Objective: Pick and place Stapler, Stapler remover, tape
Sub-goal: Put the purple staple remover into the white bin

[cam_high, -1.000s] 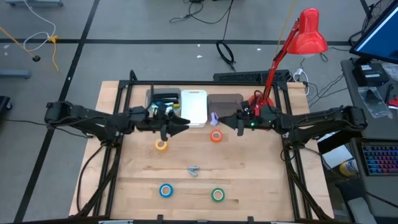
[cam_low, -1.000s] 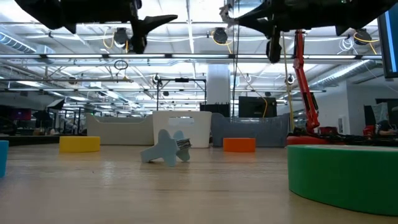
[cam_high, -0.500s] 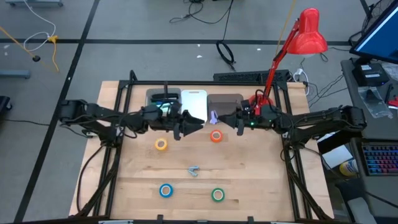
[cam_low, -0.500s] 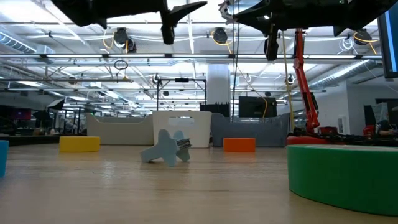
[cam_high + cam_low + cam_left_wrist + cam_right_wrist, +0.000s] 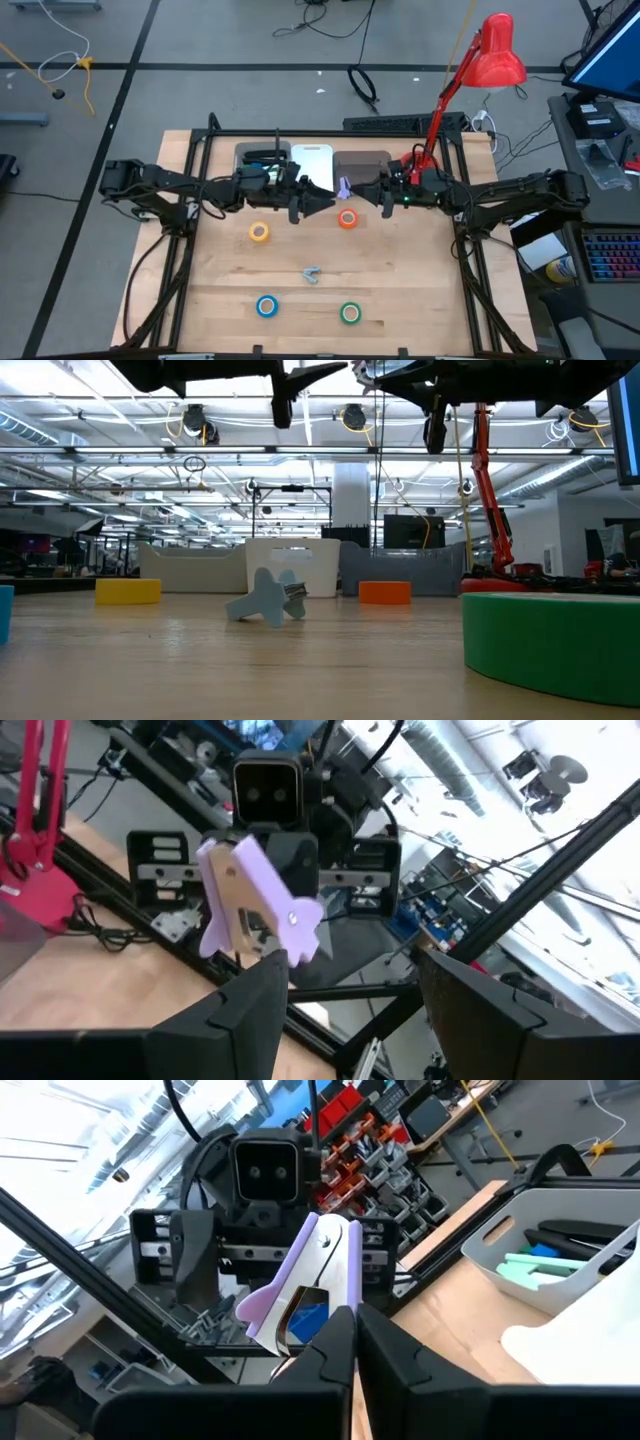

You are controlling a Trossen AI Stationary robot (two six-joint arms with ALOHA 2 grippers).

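My right gripper (image 5: 342, 1342) hovers over the table's middle near the bins, shut on a purple staple remover (image 5: 305, 1280), which also shows in the high view (image 5: 343, 188). My left gripper (image 5: 350, 1020) is open and faces that purple staple remover (image 5: 255, 910) from the left, a short way off. A second, blue-grey staple remover (image 5: 311, 273) lies on the table. The yellow (image 5: 259, 232), orange (image 5: 347, 219), blue (image 5: 266, 306) and green (image 5: 350, 313) tape rolls lie flat on the wood. A black stapler (image 5: 263, 157) lies in the grey bin. My right gripper pinches the purple staple remover between its two fingers at the lower end (image 5: 328, 1320). The fingers come level from the table's right. The remover is lifted clear of the table and sticks up, tilted, past the fingertips.
Three bins stand along the far edge: grey (image 5: 245, 152), white (image 5: 312, 160) and dark grey (image 5: 362, 163). A red desk lamp (image 5: 490, 55) rises at the far right corner. A black frame (image 5: 190, 230) borders the table's sides. In the low view the green roll (image 5: 550, 635) looms near.
My left arm has reached toward the table's right, bringing its open gripper from above the yellow roll to just short of the right gripper and the purple staple remover. The right arm and the things on the table have kept still.
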